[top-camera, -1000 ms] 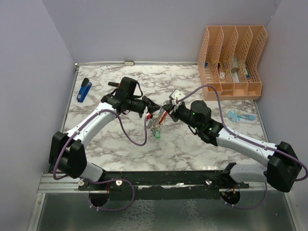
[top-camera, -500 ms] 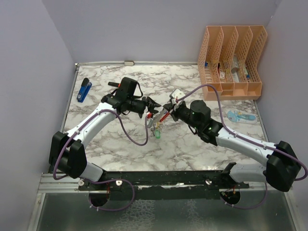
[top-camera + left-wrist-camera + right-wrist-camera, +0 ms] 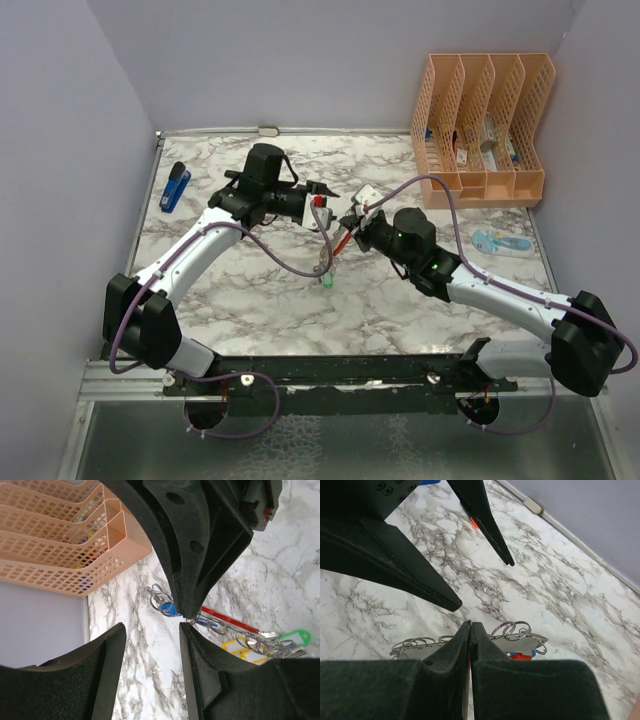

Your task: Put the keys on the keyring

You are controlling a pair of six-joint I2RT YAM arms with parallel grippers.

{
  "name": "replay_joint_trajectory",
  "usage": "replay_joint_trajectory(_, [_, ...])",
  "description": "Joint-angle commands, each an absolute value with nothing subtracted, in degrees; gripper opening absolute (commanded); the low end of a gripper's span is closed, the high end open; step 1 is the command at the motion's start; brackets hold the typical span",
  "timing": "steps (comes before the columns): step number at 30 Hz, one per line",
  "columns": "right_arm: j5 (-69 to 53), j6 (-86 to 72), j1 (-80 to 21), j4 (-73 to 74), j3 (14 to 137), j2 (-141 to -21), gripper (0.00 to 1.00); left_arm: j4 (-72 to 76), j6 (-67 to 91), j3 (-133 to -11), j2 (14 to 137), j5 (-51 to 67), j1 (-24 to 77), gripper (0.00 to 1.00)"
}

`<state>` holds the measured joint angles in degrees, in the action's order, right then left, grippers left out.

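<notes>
My right gripper (image 3: pixel 346 222) is shut on the keyring (image 3: pixel 338 243) above the table's middle. In the right wrist view its fingertips (image 3: pixel 470 626) pinch the keyring's silver-grey side (image 3: pixel 520 642), which carries several wire rings. The keys (image 3: pixel 325 270) hang from it, a green tag lowest. The left wrist view shows the keyring's red side (image 3: pixel 230 620) with a blue key (image 3: pixel 170 609), yellow keys (image 3: pixel 240 648) and a green one (image 3: pixel 295 637). My left gripper (image 3: pixel 320 196) is open just left of the right one. Its jaws (image 3: pixel 151 627) hold nothing, and its two fingers (image 3: pixel 485 520) show in the right wrist view.
An orange file organizer (image 3: pixel 483 130) stands at the back right, also in the left wrist view (image 3: pixel 60 540). A blue stapler (image 3: pixel 175 187) lies at the far left. A small light-blue object (image 3: pixel 500 243) lies near the right edge. Grey walls close in both sides.
My left gripper has opened and drawn back and away from the keyring. My right gripper has stayed shut on the keyring with the keys hanging.
</notes>
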<state>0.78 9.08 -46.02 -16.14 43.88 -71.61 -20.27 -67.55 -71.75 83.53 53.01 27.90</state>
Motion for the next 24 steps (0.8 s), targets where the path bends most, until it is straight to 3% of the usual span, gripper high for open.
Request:
replay_joint_trajectory(1, [2.86, 8.96, -45.79, -17.5, 46.23, -71.68, 0.01, -17.29, -57.85, -71.65, 83.87, 52.9, 28.47, 0.5])
replay_joint_trajectory(24, [4.36, 8.98, -45.79, -16.79, 47.28, -71.18, 0.01, -9.33, -38.42, -67.17, 82.62, 52.04, 29.96, 0.57])
